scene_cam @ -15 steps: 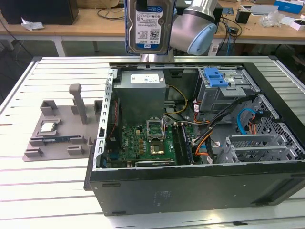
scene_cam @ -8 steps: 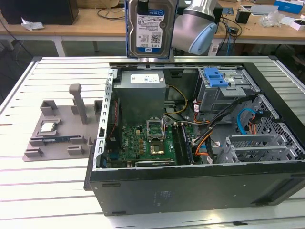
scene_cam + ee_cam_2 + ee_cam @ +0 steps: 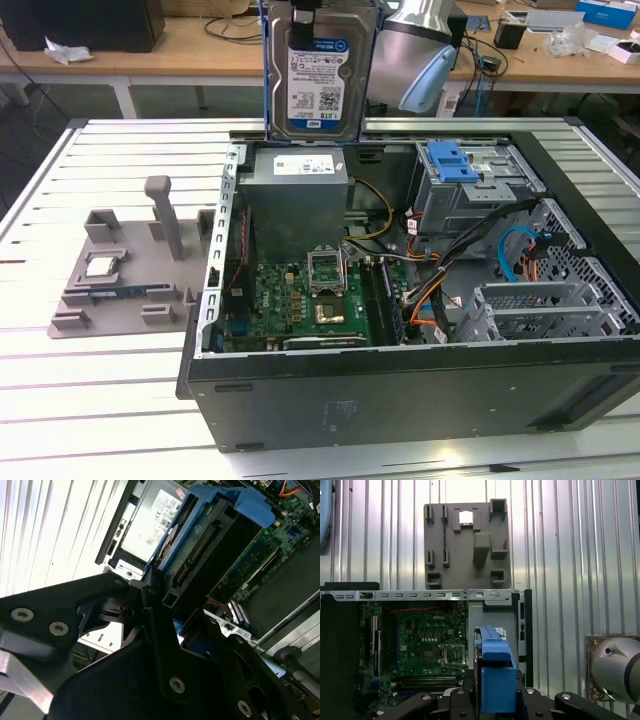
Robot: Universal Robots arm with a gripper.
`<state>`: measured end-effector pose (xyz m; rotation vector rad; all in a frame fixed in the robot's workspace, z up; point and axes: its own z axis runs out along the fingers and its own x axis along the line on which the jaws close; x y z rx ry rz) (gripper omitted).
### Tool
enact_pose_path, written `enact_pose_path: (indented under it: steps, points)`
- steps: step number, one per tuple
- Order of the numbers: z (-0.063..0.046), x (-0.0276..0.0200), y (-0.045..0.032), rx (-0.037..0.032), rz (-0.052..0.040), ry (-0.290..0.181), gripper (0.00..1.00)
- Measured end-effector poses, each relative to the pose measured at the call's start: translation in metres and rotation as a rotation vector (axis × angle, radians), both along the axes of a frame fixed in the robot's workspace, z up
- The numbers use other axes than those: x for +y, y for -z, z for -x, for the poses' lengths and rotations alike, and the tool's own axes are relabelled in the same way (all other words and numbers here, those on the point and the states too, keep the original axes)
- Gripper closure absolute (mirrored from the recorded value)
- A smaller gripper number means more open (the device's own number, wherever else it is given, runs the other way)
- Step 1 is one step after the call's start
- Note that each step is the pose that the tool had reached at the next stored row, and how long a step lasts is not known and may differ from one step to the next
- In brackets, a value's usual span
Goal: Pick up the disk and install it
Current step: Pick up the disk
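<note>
In the exterior view the disk (image 3: 320, 75), a silver hard drive with a white-and-blue label, hangs upright above the back edge of the open computer case (image 3: 400, 390). My gripper (image 3: 312, 12) is shut on its upper end, at the frame's top edge. In the second wrist view the black fingers (image 3: 150, 605) clamp the disk's blue bracket (image 3: 220, 510), with its connector side facing the camera. The first wrist view shows the blue bracket (image 3: 495, 675) edge-on between the gripper's black parts (image 3: 495, 705), over the case.
A grey metal cage with a blue latch (image 3: 465, 180) stands inside the case at the exterior view's right, beside cables. The motherboard (image 3: 300, 295) and power supply (image 3: 300, 195) lie below the disk. A grey fixture (image 3: 120, 270) holding a small chip (image 3: 103, 265) sits at the left.
</note>
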<state>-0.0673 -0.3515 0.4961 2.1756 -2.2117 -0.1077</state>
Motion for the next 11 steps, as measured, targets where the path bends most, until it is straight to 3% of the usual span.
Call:
enact_pose_path:
  steps: [11]
  points:
    - [-0.001, -0.0225, 0.0057, 0.0, -0.0001, 0.0, 0.63]
